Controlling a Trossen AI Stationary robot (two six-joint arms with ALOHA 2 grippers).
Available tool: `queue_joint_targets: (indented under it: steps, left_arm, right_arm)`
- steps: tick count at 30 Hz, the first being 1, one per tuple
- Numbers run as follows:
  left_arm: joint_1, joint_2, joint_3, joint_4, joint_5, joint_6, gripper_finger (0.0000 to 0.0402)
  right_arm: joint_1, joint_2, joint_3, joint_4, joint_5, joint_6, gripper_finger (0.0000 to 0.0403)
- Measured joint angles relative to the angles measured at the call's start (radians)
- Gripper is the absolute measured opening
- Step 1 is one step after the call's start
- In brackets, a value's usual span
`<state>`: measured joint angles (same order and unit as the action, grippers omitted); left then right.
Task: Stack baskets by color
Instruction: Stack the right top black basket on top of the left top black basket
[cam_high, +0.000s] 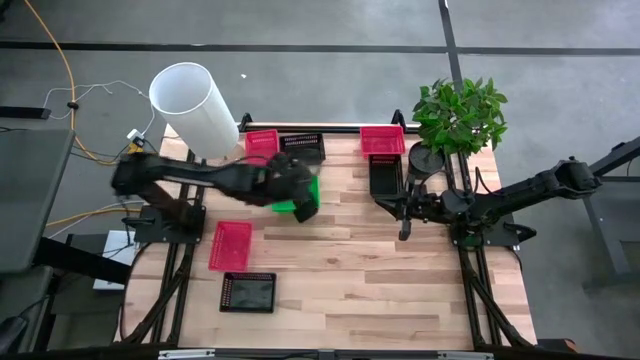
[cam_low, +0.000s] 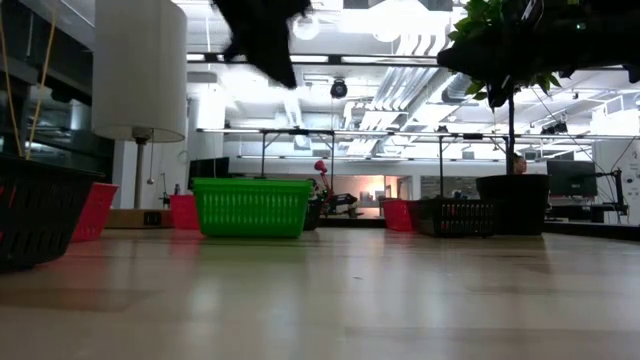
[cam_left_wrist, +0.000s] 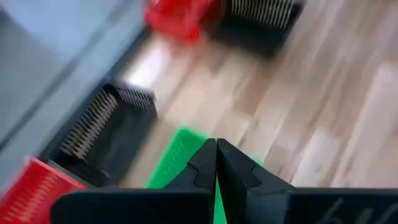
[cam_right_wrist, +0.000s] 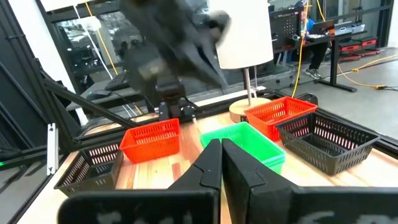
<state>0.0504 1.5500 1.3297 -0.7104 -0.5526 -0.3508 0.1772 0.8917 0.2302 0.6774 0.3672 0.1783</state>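
Note:
A green basket (cam_high: 310, 190) (cam_low: 250, 207) rests by its bottom on the table, left of the middle. My left gripper (cam_left_wrist: 216, 152) (cam_low: 288, 75) hangs shut above it, clear of its rim, with nothing between the fingers. Pink baskets stand at the far edge (cam_high: 262, 143) (cam_high: 383, 140) and near left (cam_high: 230, 245). Black baskets stand at the far edge (cam_high: 303, 147), by the plant (cam_high: 385, 175) and near left (cam_high: 248, 292). My right gripper (cam_high: 404, 232) (cam_right_wrist: 221, 152) waits shut at the right, level, above the table and holding nothing.
A tall white cylinder (cam_high: 190, 100) stands at the far left corner. A potted plant (cam_high: 460, 115) in a black pot (cam_high: 425, 160) stands at the far right. Bare wood (cam_high: 350, 290) lies across the middle and the near half of the table.

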Motion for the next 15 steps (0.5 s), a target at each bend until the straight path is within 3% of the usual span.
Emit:
queue_joint_targets:
  steps: [6, 10, 15]
  left_arm:
    - [-0.164, -0.279, -0.197, 0.275, -0.177, 0.114, 0.0]
    - [-0.271, -0.443, -0.43, 0.559, -0.25, 0.211, 0.0]
    - [-0.339, -0.578, -0.757, 0.975, -0.269, 0.309, 0.0]
  right_arm:
    - [0.0, 0.0, 0.0, -0.009, 0.0, -0.003, 0.0]
    - [0.0, 0.0, 0.0, -0.009, 0.0, -0.003, 0.0]
    - [0.0, 0.0, 0.0, -0.015, 0.0, -0.019, 0.0]
